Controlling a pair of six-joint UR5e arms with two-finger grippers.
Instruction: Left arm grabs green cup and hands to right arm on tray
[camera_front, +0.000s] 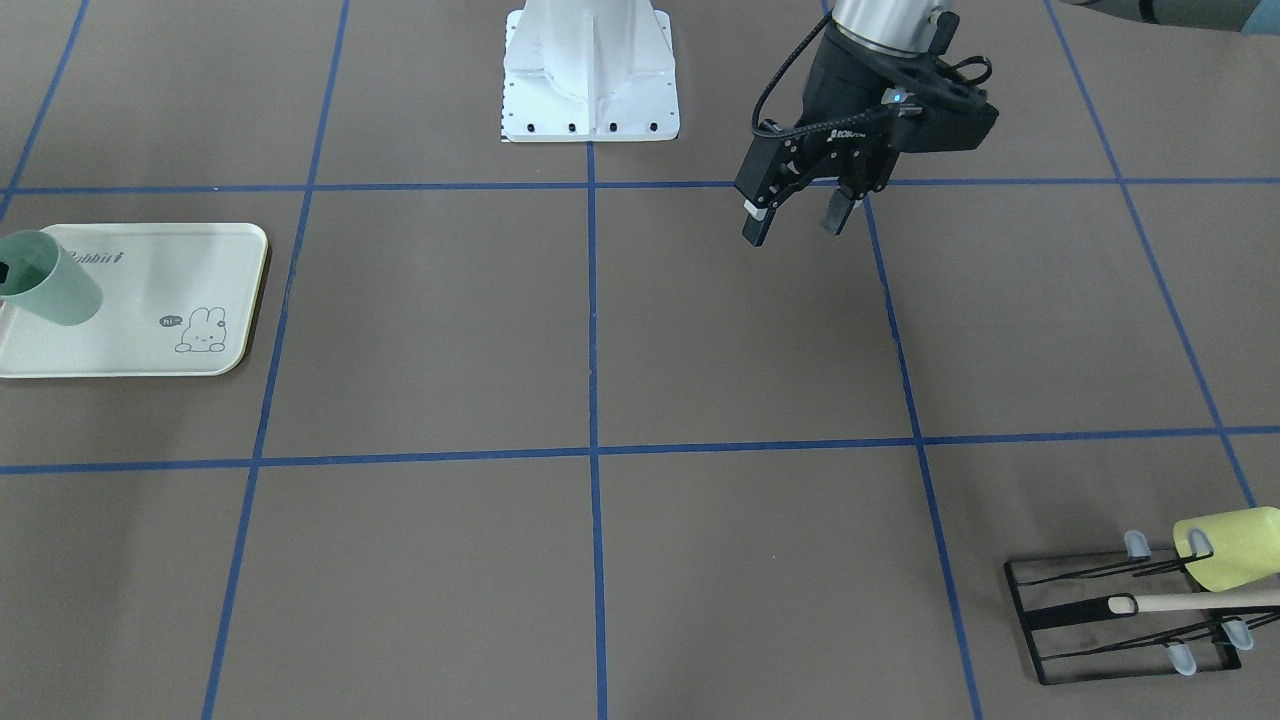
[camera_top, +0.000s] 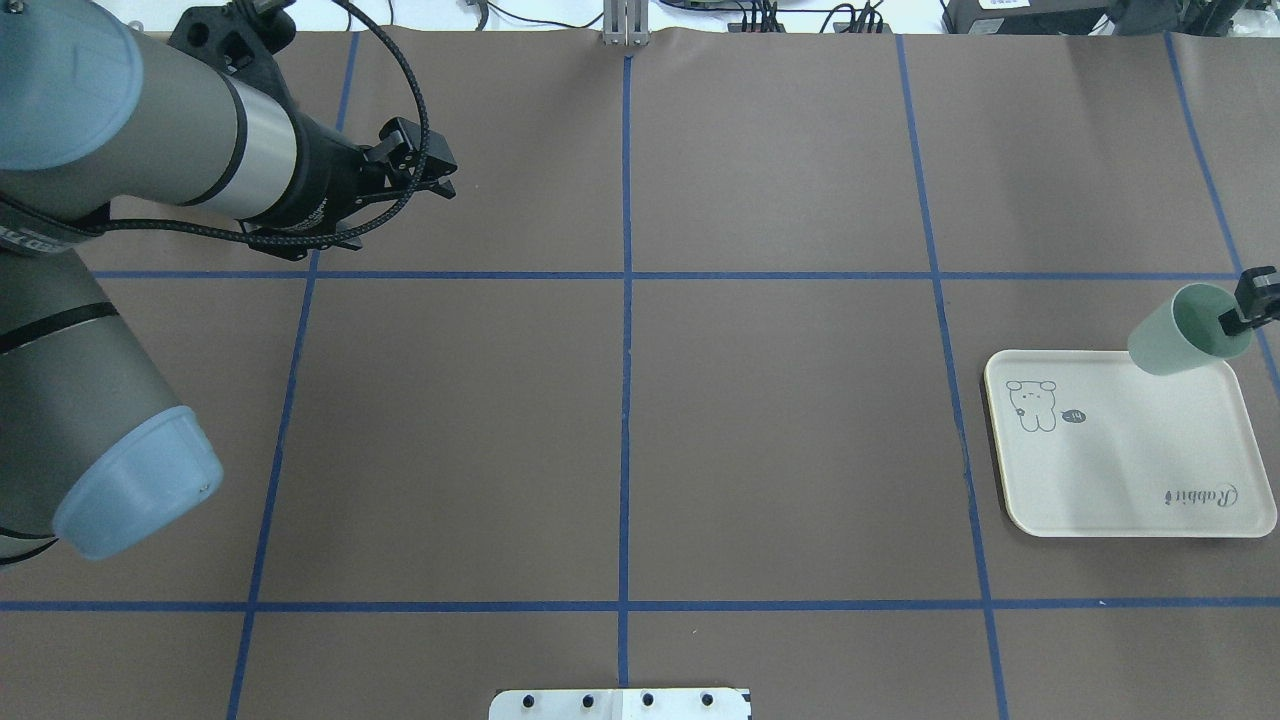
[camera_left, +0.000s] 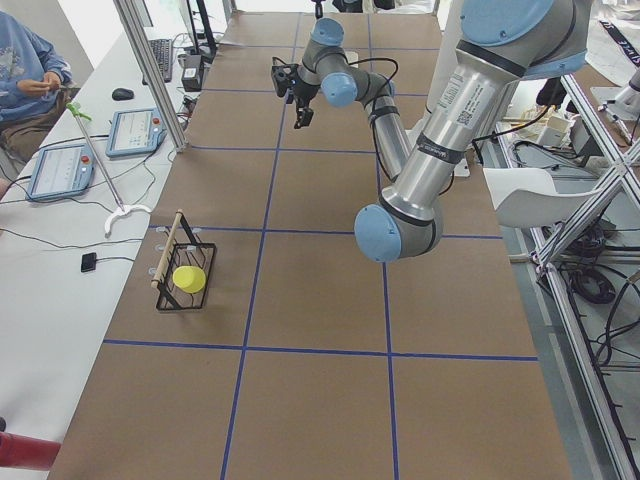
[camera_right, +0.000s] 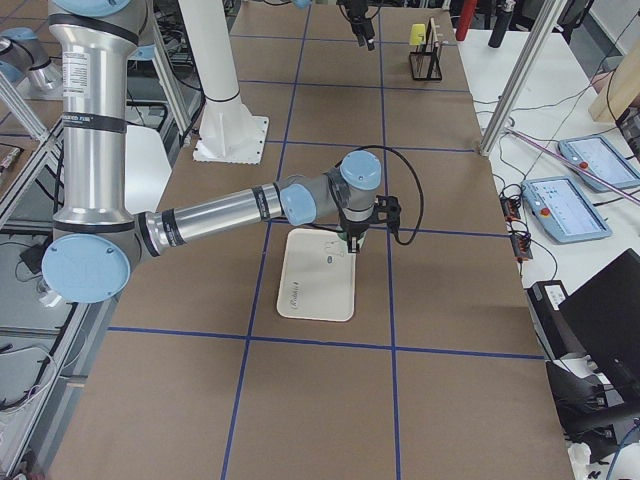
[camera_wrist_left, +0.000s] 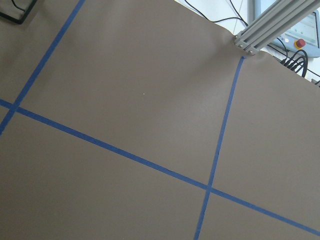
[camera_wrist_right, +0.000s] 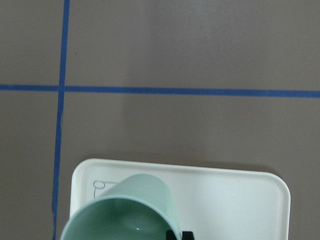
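On the far side of the matte brown table, a thin black wire rack carries a yellow-green cup lying sideways. Nearer me, the smooth cream tray, round-cornered with a raised rim, lies flat. Over its corner the tapered mint green cup hangs tilted, its rim pinched by the right gripper. To the left, the left gripper hovers above the table, its black fingers spread apart.

Bright, even light; soft shadows (all sharp)
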